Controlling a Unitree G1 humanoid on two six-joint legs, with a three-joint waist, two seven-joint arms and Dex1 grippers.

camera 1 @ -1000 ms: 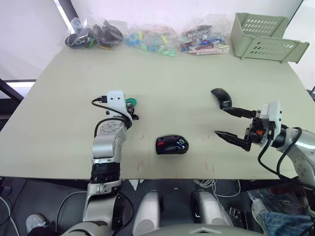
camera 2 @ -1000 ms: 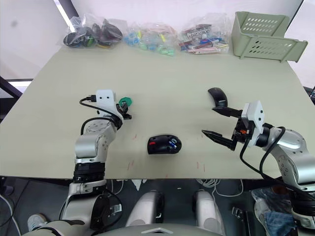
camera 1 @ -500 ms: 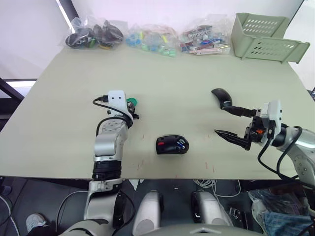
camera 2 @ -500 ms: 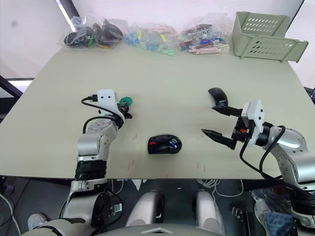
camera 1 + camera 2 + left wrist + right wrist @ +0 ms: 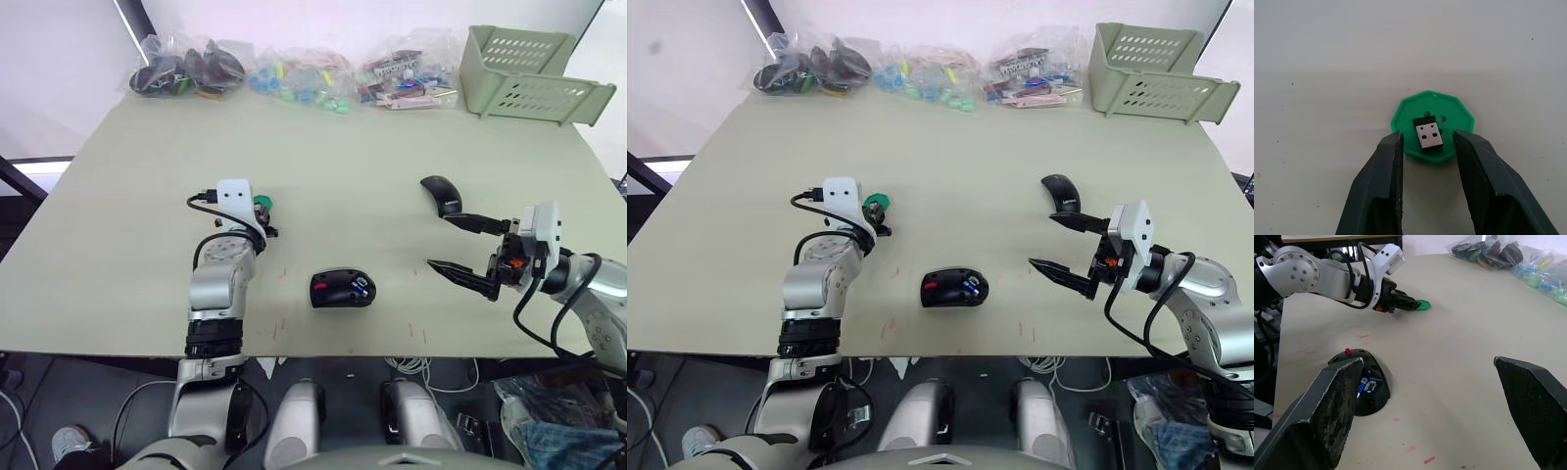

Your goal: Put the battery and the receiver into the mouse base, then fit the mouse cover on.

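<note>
Left wrist view shows the left gripper (image 5: 1423, 143) parted, its two fingers (image 5: 1382, 181) straddling the receiver (image 5: 1428, 133) without touching it. The receiver lies flat on a green disc (image 5: 1433, 125), metal plug end toward the gripper, and the fingertips overlap the disc's near edge.

From the head views, the left arm reaches straight forward over the table (image 5: 323, 157), forearm low, gripper at the disc (image 5: 261, 205), which lies at about 10 o'clock from the base (image 5: 342, 289).

The right gripper (image 5: 446, 240) is spread wide and holds nothing; its fingers point toward the robot's left, hovering well above the table. The far fingertip appears just beside the cover (image 5: 441, 194) in the head views, though it is higher up. The right forearm comes in from the table's right edge, bent at the elbow.

The base sits open near the table's front edge, between the two arms, at about 8 o'clock from the cover. The battery (image 5: 360, 288) already lies inside it, with a red part (image 5: 320, 287) at the opposite end. The cover rests dome up at about 2 o'clock from the base.

Bags of parts (image 5: 294, 73) and a pale green bin (image 5: 524, 73) line the far edge.
</note>
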